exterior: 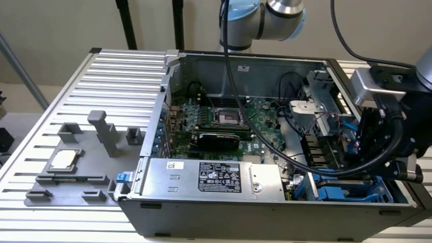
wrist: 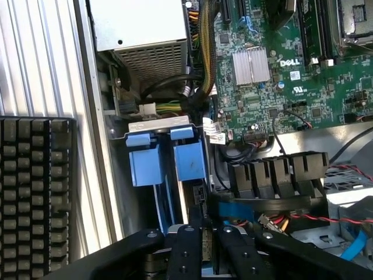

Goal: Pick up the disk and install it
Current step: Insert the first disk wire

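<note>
The black gripper (wrist: 205, 239) hangs inside an open computer case, close to a metal bay. In the bay two blue frames stand side by side with a thin gap between them. The outer frame (wrist: 144, 165) is near the case wall. The inner frame (wrist: 189, 160) is near the green board (wrist: 291, 87) and in line with the gripper. The board carries a silver heatsink (wrist: 251, 65). Beyond the frames sits a grey power supply (wrist: 139, 26), with a wire bundle (wrist: 205, 41) beside it. A row of black blocks (wrist: 278, 173) stands near the gripper. Outside the case, a keyboard (wrist: 32, 198) lies on the ribbed table (wrist: 35, 58).
</note>
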`<action>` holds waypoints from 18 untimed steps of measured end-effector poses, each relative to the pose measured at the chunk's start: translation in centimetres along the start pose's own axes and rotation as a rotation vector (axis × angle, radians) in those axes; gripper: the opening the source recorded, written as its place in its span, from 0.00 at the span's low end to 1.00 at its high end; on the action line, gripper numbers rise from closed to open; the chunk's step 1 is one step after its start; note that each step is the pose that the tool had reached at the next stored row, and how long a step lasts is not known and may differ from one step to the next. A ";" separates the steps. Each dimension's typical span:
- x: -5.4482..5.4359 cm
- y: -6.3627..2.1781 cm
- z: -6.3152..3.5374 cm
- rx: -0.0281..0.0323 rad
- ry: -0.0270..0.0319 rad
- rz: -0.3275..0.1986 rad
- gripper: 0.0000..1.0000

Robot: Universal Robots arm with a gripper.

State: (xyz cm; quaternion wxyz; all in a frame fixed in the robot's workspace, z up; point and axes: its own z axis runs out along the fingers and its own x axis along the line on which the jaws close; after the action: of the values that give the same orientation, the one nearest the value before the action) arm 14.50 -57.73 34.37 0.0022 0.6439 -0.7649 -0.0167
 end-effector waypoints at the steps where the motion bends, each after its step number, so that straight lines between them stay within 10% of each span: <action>1: 0.0 0.00 0.00 0.0006 0.0021 0.000 0.16; 18: -0.4 0.13 0.03 0.0176 0.0163 -0.015 0.16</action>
State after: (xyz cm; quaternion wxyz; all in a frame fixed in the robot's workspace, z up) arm 14.44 -57.28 34.36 0.0026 0.6497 -0.7602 -0.0048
